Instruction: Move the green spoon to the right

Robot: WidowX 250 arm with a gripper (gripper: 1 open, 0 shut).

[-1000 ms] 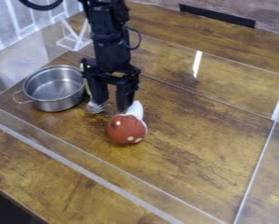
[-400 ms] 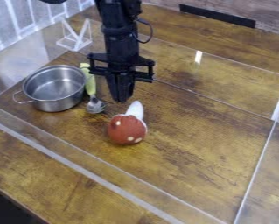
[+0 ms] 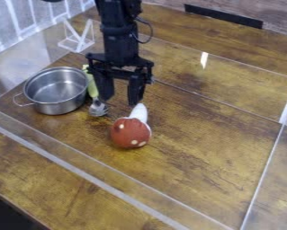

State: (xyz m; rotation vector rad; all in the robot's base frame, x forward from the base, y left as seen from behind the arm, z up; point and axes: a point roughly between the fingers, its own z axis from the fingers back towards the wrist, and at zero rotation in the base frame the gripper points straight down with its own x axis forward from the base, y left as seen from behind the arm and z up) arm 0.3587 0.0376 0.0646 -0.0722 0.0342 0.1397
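Note:
The green spoon lies on the wooden table just right of the pot, its silver bowl (image 3: 97,109) toward the front and its light green handle (image 3: 93,86) pointing back. My gripper (image 3: 121,97) points straight down right beside the spoon, jaws open, with nothing between them. The left finger (image 3: 106,93) stands right beside the spoon's handle and hides part of it. Whether that finger touches the spoon I cannot tell.
A steel pot (image 3: 56,90) stands left of the spoon. A red-capped toy mushroom (image 3: 130,133) lies in front of the gripper to the right. A white rack (image 3: 74,37) sits at the back left. A low clear wall (image 3: 170,211) borders the table.
The jaws were open, closed about half a second ago, and now stand open again. The spoon lies where it lay and the hand has hardly moved.

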